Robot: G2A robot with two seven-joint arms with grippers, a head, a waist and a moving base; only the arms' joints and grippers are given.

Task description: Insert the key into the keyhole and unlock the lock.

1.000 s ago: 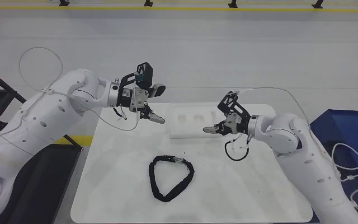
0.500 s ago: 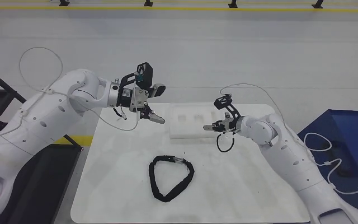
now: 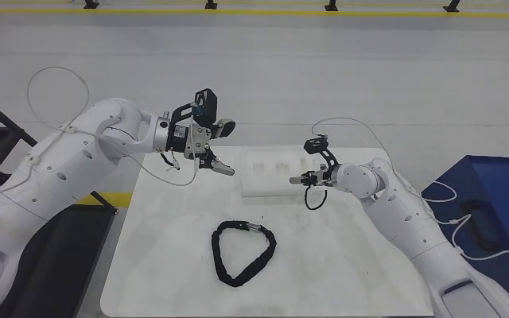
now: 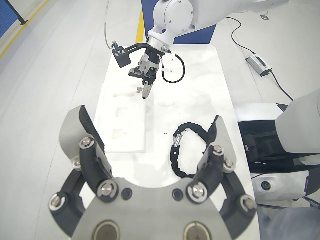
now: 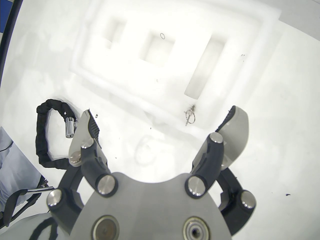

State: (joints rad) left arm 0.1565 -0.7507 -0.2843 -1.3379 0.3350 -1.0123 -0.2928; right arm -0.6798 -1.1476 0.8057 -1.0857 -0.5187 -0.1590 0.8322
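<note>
A black fabric-covered chain lock [image 3: 216, 248] lies looped on the white table, its silver cylinder [image 5: 69, 127] at the loop's far end. The small metal key [image 5: 190, 116] on a ring rests on the white foam tray [image 3: 270, 184], at the end of its long slot. My right gripper [image 5: 160, 113] hangs open just above the key, nothing between its fingers; in the top view it [image 3: 301, 181] sits at the tray's right end. My left gripper [image 3: 227, 147] is held open in the air off the tray's left end, empty.
The foam tray [image 5: 175, 6] has three recessed pockets, and a small ring [image 5: 162, 35] lies by the middle one. The table's far edge runs close behind the tray. A loose black cable loop [image 3: 312, 199] hangs from the right wrist.
The right arm has drawn its elbow in and swung its wrist, bringing the gripper down toward the tray's end. The left arm and the chain lock have stayed put.
</note>
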